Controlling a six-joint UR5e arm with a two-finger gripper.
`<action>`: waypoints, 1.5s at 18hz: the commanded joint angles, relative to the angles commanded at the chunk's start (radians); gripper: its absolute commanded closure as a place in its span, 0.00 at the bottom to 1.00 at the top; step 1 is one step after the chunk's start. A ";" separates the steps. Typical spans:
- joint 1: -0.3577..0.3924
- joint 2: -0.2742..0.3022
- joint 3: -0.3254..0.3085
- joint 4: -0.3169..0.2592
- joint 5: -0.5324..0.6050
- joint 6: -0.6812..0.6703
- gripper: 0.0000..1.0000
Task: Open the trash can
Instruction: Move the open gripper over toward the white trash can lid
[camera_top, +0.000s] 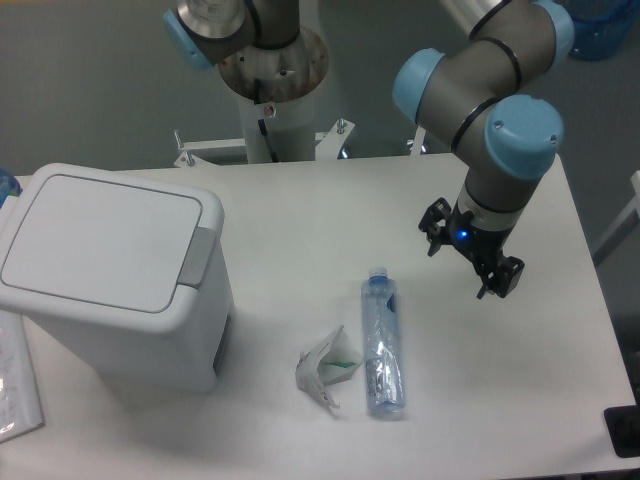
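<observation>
The trash can sits at left, lid down. The gripper, right of centre, hangs released above the table.

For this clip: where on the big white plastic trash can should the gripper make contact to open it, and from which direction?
Aim for the grey rectangular push tab on the rim of the boxy white plastic trash can, at the lid's right edge. The flat lid lies closed and flush, offering no lip to pinch. The tab faces up and toward the gripper, so coming from above and pressing down looks most workable.
</observation>
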 joint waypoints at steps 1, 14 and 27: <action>-0.003 -0.003 0.006 0.003 -0.001 0.000 0.00; -0.070 0.043 -0.077 0.093 -0.081 -0.262 0.00; -0.140 0.046 0.052 0.083 -0.357 -0.814 0.00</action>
